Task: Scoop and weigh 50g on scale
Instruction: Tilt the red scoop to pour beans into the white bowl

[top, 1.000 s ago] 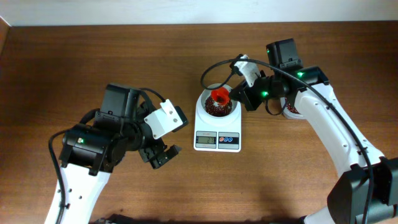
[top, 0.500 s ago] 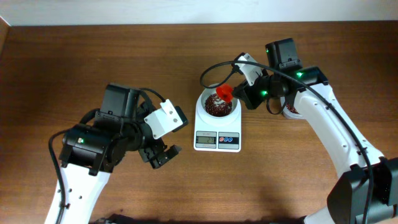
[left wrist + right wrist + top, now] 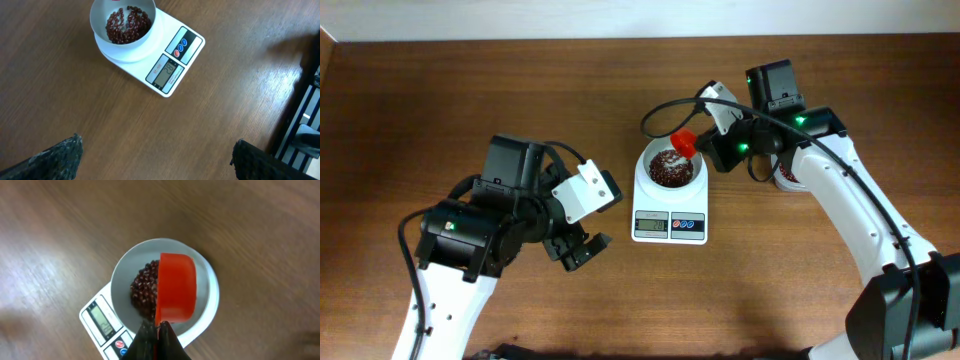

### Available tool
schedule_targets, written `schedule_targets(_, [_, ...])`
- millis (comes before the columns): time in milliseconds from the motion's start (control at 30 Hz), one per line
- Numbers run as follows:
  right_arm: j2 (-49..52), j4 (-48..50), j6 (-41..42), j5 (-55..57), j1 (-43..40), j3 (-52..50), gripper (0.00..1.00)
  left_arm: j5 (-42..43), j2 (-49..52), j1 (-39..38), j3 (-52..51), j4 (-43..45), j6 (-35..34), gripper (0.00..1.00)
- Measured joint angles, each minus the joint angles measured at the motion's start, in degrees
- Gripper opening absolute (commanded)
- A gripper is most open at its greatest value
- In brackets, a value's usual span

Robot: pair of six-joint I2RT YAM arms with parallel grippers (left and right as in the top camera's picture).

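The scale (image 3: 670, 222) stands mid-table with its white bowl (image 3: 648, 160) on top, and a heap of dark red-brown beans (image 3: 667, 170) lies in the bowl. My right gripper (image 3: 710, 150) is shut on the handle of a red scoop (image 3: 685, 142), which is turned on its side over the bowl's far right rim. In the right wrist view the scoop (image 3: 176, 292) hangs over the beans (image 3: 144, 291), just past my gripper (image 3: 159, 330). My left gripper (image 3: 578, 250) is open and empty near the scale's left. In its own view it (image 3: 157, 157) faces the scale (image 3: 172, 62).
A round container (image 3: 788, 181) with something dark red inside sits right of the scale, mostly hidden under my right arm. The table's far edge meets a white wall along the top of the overhead view.
The red scoop has moved from over the bowl's middle up and right toward its far rim, uncovering more of the beans. The left arm has stayed still.
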Motion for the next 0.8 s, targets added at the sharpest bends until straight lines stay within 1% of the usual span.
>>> schedule_targets(167, [0.0, 0.46, -0.2, 0.07, 0.02, 0.0, 0.04, 0.02, 0.0, 0.0, 0.0, 0.0, 0.0, 0.99])
schedule_targets(333, [0.0, 0.96, -0.24, -3.3, 0.02, 0.0, 0.04, 0.02, 0.0, 0.0, 0.02, 0.0, 0.0, 0.99])
schedule_targets(433, [0.0, 0.33, -0.24, -3.23, 0.11, 0.0, 0.04, 0.02, 0.0, 0.0, 0.0, 0.0, 0.0, 0.99])
schedule_targets(500, [0.0, 0.26, -0.22, -0.92, 0.68, 0.0, 0.04, 0.02, 0.0, 0.0, 0.0, 0.0, 0.0, 0.99])
schedule_targets(600, [0.0, 0.28, -0.15, 5.75, 2.45, 0.0, 0.04, 0.02, 0.0, 0.0, 0.0, 0.0, 0.0, 0.99])
schedule_targets(800, [0.0, 0.74, -1.07, 7.58, 4.63, 0.0, 0.04, 0.02, 0.0, 0.0, 0.0, 0.0, 0.0, 0.99])
